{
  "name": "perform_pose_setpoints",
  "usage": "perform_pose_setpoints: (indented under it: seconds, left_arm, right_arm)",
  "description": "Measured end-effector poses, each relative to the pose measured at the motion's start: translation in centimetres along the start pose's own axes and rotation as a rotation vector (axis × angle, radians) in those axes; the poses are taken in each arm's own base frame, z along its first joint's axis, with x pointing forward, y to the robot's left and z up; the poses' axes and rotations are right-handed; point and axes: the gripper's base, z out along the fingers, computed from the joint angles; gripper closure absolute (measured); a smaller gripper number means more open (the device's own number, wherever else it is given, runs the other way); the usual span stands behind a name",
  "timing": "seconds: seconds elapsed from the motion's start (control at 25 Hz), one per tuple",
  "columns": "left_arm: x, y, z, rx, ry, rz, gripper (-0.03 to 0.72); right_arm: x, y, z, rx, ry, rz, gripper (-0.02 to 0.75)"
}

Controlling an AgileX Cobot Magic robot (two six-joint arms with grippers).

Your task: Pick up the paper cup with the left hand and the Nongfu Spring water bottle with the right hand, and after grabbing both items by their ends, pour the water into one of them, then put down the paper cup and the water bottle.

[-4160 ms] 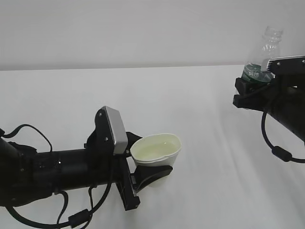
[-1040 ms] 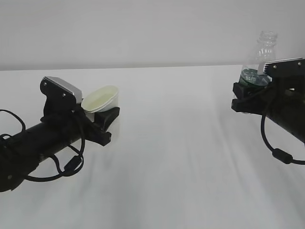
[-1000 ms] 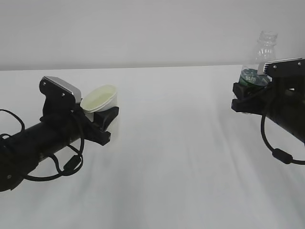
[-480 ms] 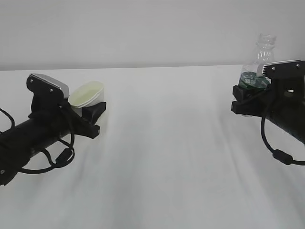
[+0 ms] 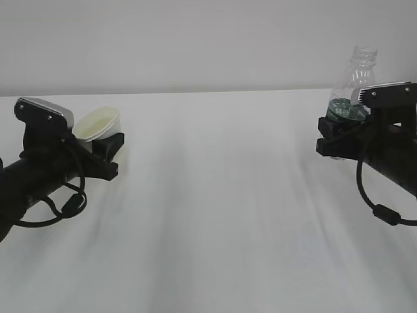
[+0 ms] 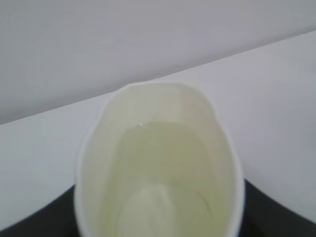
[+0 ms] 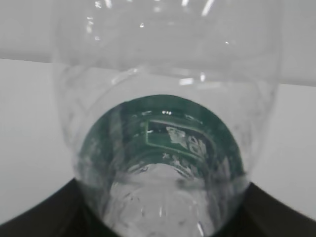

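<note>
L jaws point(image 5: 107, 151) closed partway round the lower body of the paper cup point(image 5: 98, 124), gripping it; cup is held at far left of the bench point(image 5: 215, 195), upright w/ a slight tilt, rim squeezed a bit oval. R jaws point(image 5: 335, 134) likewise partway closed, clamped on the green-label band of the water bottle point(image 5: 355, 81); bottle upright at far right, neck up, no cap. Both arms well apart, one each side of the bench.

Progress, as I judge it: both items picked up, pour looks done, since the cup holds liquid and the bottle is back upright. Left to do: set cup and bottle down, let go. Can't tell from the outside view whether either base is touching the bench yet; jaws hide the bottoms.

Contents: cup point(image 6: 158, 168) has clear water point(image 6: 163, 163) filling the lower part, level well below the rim, surface line visible on the cream inner wall. Bottle point(image 7: 168, 138) looks mostly or fully empty through the clear ribbed wall; only droplets and glints seen, can't rule out a small remainder at the base.
</note>
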Motion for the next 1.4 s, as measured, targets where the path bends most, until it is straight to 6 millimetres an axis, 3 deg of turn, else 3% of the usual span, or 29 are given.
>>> perform_pose_setpoints:
  seconds: [1.04,1.4]
  left_arm:
    - [0.4,5.0,-0.8,-0.182,0.007,-0.042,0.275]
    - [0.4,5.6,-1.0,-0.23,0.008,-0.053,0.276]
  right_arm:
    - [0.0,0.0,0.0,0.0,0.0,-0.002,0.301]
    - [0.0,0.0,0.0,0.0,0.0,-0.003,0.301]
